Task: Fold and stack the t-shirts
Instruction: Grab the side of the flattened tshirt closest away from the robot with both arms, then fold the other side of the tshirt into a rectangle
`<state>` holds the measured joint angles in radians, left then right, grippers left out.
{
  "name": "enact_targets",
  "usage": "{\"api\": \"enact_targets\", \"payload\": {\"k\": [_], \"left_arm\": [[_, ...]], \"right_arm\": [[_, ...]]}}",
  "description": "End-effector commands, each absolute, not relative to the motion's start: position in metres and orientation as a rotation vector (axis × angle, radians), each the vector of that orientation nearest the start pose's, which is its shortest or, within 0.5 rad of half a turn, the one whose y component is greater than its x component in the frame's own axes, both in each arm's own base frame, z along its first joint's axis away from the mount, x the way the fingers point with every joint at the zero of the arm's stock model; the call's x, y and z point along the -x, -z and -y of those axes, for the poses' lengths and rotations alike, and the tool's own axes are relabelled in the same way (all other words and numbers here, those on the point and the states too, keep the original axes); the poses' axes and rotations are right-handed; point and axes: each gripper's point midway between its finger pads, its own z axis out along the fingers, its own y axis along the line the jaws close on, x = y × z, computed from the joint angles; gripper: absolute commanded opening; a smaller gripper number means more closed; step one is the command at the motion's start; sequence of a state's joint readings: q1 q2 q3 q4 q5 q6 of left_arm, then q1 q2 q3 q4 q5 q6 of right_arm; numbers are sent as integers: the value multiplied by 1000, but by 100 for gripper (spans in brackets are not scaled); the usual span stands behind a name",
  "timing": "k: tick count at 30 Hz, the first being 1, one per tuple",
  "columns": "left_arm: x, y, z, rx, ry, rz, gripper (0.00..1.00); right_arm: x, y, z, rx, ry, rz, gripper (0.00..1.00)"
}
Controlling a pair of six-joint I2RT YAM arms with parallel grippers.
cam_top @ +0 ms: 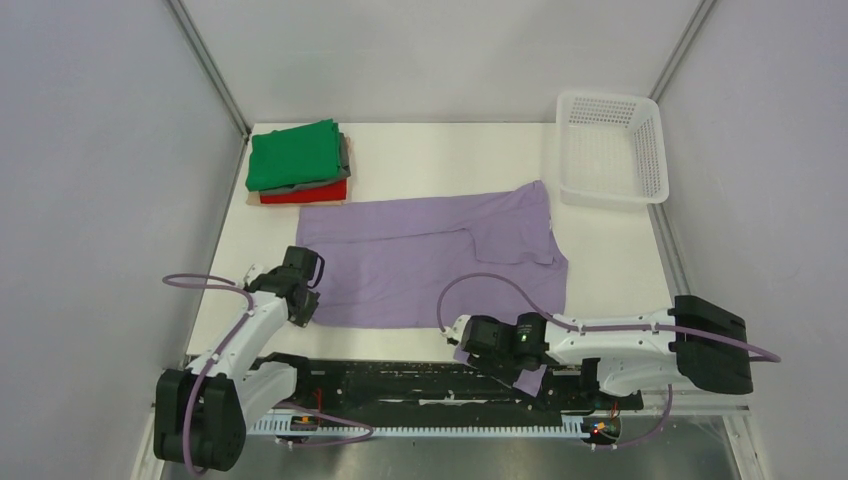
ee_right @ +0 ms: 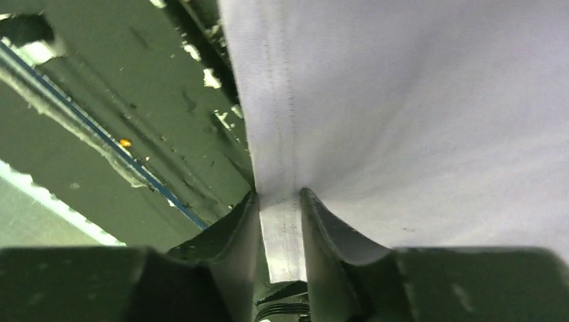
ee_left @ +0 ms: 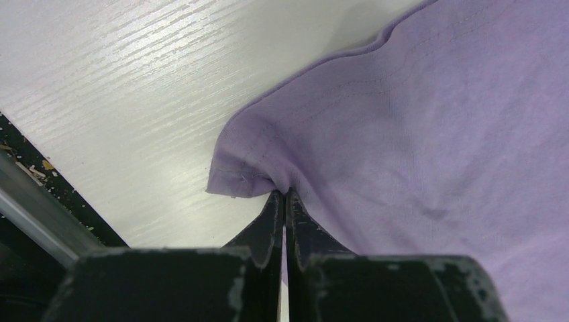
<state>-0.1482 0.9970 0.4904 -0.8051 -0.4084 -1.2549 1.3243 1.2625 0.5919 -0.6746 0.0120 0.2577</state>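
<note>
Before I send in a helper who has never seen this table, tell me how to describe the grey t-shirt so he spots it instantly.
On the white table, look to the far left corner, where a folded pile sits. The grey t-shirt is the middle layer, under the green t-shirt and over the red t-shirt; only its thin edge peeks out.

Soft, matt lavender cloth t-shirt (ee_left: 436, 134) with stitched hem at the scuffed, matt black plastic left claw (ee_left: 283, 198); left of that claw, faintly glossy white wood-grain table (ee_left: 134, 80).
</note>
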Motion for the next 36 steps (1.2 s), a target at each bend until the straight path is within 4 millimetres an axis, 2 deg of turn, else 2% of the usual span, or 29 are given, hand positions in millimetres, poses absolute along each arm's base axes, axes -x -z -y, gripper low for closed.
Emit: {"api": "enact_targets", "payload": {"k": [1, 5, 7, 9, 14, 16, 21, 25, 30, 36], "left_arm": [[-175, -22, -9, 1434, -210, -2255, 2], [-177, -30, -11, 1422, -226, -2256, 2], [-176, -30, -12, 1427, -226, -2247, 2], [-177, -31, -9, 1429, -206, -2252, 2], [-175, -34, -9, 1441, -192, -2237, 2], [-177, -39, -8, 1439, -178, -2230, 2], [-184, -56, -12, 1429, -166, -2182, 2], [-192, -66, -12, 1415, -147, -2161, 2], [-198, -70, -17, 1434, -183, -2125, 2], [-217, -78, -18, 1414, -202, -2112, 2]], "right_arm": [[-75, -3, -151, 1357, 127, -2500, 20], [-91, -12, -149, 1282, 205, -2446, 0], [-96, -14, -144, 1243, 236, -2437, 0], [-101, -21, -150, 1211, 217, -2425, 0], [-135, -61, -160, 995, 244, -2299, 0], [-150, -78, -168, 912, 224, -2256, 0], [-189, -120, -169, 715, 292, -2105, 0], [-218, -139, -179, 659, 264, -2038, 0], [-256, -156, -178, 590, 306, -1974, 0], [-291, -173, -177, 558, 356, -1944, 0]]}}
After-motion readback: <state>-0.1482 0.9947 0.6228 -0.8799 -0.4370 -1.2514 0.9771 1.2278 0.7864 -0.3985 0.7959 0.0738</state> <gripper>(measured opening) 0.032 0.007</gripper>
